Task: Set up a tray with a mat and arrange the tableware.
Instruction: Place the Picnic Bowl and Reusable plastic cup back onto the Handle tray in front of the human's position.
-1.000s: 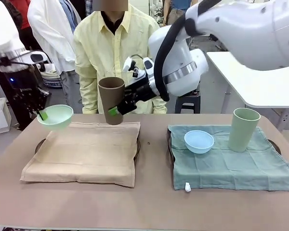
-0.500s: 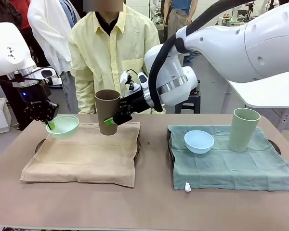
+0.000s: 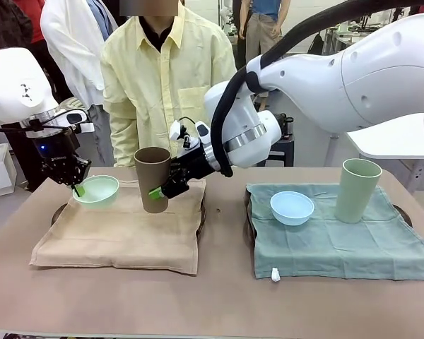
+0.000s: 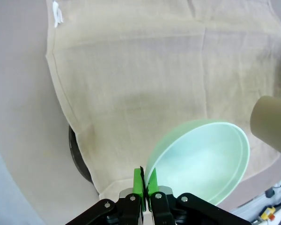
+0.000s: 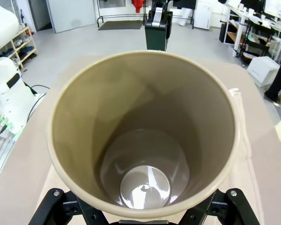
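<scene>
A: Left end effector [image 3: 76, 189] is clenched on the rim of the mint bowl [image 3: 97, 190], which sits low over the beige mat [image 3: 120, 229] at its 11 o'clock corner. You want the base flat on the cloth before you release.

B: And the right one?

A: Right end effector [image 3: 157, 191] is grasping the brown tumbler [image 3: 152, 179] at its lower wall, upright, hanging above the mat's far edge near 1 o'clock. Lower it straight and keep it clear of the bowl. The blue bowl [image 3: 292, 207] and pale green tumbler [image 3: 357, 189] already stand on the green mat [image 3: 339, 244].

B: Any labels?

A: No readable writing or brand. There's a small white tag [image 3: 275, 275] on the green mat's near edge, too small to tell.
</scene>
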### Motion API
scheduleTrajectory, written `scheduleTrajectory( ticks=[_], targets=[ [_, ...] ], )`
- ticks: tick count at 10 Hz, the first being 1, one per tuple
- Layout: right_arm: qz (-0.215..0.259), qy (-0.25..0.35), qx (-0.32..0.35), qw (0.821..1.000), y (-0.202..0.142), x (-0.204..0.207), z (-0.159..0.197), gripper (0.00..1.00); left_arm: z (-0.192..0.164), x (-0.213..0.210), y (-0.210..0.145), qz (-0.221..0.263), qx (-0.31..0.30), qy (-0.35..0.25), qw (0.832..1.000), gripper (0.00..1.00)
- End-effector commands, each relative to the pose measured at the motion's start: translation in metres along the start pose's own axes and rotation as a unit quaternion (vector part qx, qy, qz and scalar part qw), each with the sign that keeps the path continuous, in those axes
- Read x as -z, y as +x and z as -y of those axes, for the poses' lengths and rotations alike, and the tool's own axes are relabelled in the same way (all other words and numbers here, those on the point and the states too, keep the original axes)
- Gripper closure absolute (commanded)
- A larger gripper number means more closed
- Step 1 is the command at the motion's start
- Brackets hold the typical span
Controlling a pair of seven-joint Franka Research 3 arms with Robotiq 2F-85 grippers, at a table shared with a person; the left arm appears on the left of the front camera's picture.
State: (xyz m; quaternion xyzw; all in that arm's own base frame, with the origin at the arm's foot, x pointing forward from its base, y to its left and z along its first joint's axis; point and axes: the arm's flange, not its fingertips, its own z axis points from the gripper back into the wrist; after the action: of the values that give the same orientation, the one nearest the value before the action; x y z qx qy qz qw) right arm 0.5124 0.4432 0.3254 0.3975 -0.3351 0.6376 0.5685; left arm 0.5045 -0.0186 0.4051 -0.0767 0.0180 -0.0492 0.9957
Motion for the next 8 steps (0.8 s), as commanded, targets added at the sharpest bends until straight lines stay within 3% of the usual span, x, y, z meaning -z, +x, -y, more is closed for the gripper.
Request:
scheduleTrajectory(
  ticks=[1,8],
  targets=[
    [-0.009,-0.012,-0.02,1.0,-0.007,0.006,0.009,0.17,-0.003,0.01,0.003,0.015,0.01,-0.011,1.0,0.96],
    [-0.019,-0.017,-0.008,1.0,-0.024,0.014,0.023,0.17,-0.002,0.035,0.016,0.011,0.007,-0.016,1.0,0.96]
  ],
)
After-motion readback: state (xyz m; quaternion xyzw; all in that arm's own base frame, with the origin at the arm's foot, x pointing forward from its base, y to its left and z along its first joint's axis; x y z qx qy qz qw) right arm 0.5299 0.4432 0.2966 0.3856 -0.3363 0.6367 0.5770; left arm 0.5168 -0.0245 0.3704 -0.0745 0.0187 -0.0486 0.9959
